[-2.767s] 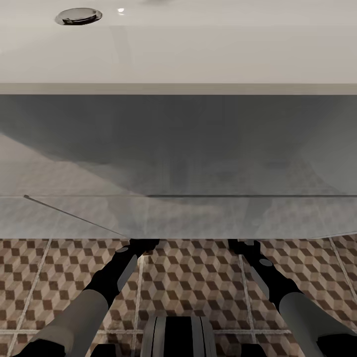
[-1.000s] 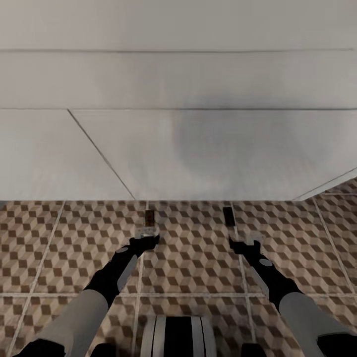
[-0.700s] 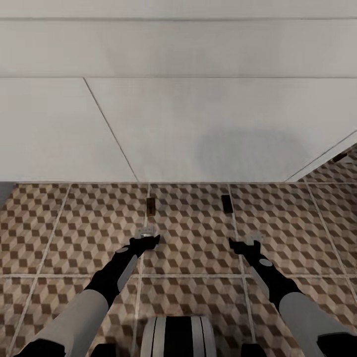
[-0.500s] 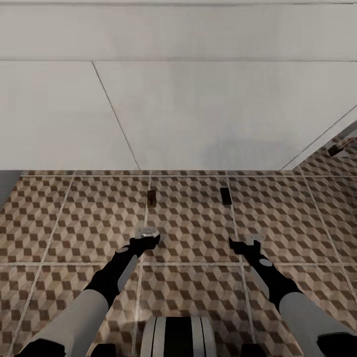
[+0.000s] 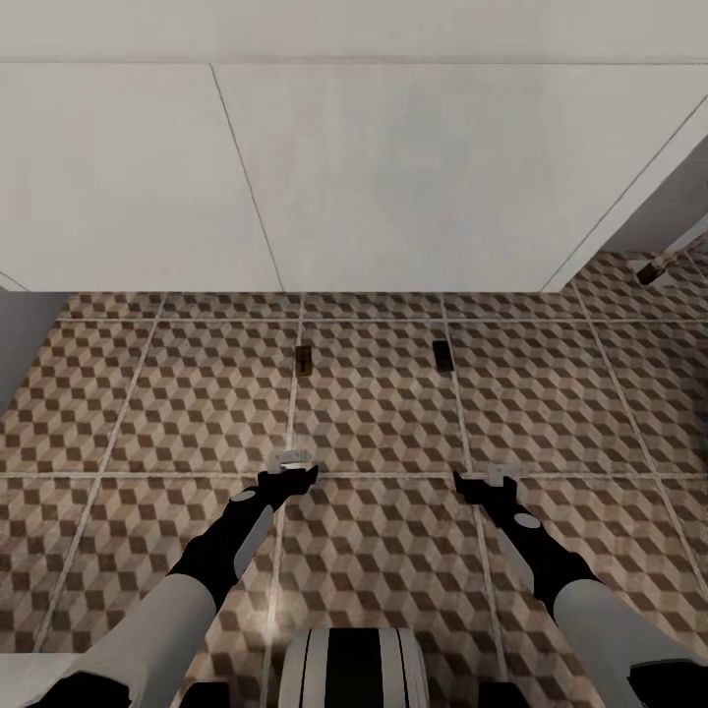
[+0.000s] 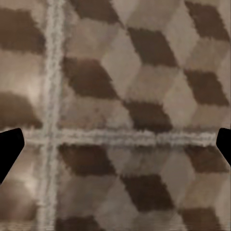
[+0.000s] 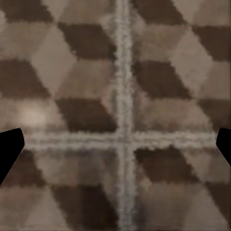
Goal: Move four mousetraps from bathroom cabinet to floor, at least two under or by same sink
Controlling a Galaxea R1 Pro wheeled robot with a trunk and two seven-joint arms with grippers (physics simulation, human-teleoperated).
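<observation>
**Mousetraps: two down by the vanity**

Two mousetraps, one (image 5: 304,360) and another (image 5: 442,355), lie on the bathroom floor (image 5: 374,423) near the white vanity's (image 5: 393,177) front edge. Left gripper (image 5: 292,465) and right gripper (image 5: 489,478) hover with fingers wide, empty. Two more seemingly remain.

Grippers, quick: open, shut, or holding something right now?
Left gripper: open, empty, with patterned floor tiles showing between its fingers.
Right gripper: open, empty, over a grout crossing.
</observation>
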